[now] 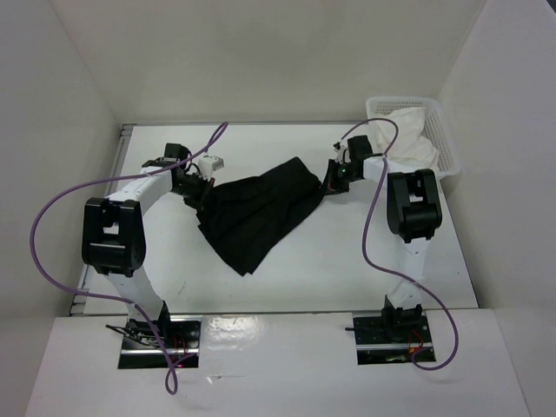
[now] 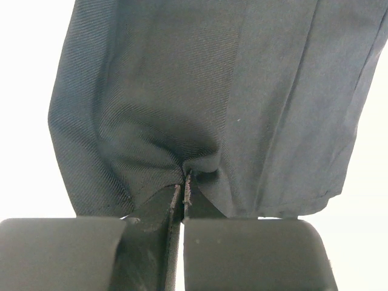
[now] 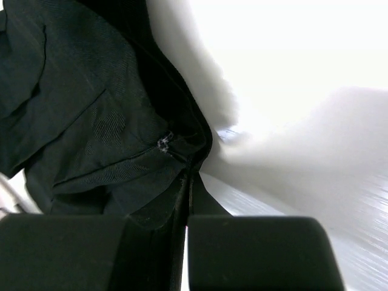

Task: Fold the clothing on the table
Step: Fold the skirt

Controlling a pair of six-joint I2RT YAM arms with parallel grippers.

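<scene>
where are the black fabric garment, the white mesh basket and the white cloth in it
black fabric garment (image 1: 256, 213): top external view, middle of the cloth
white plastic mesh basket (image 1: 448, 143): top external view, right rim
crumpled white cloth (image 1: 417, 126): top external view, its centre, inside the basket

The black crumpled cloth garment (image 2: 200, 91) shows a fine diagonal twill weave, matt and faintly ribbed. The large flat white tabletop (image 1: 347, 261) looks smooth and matt, while the white rectangular lattice basket (image 1: 447, 139) looks like hard plastic.
</scene>
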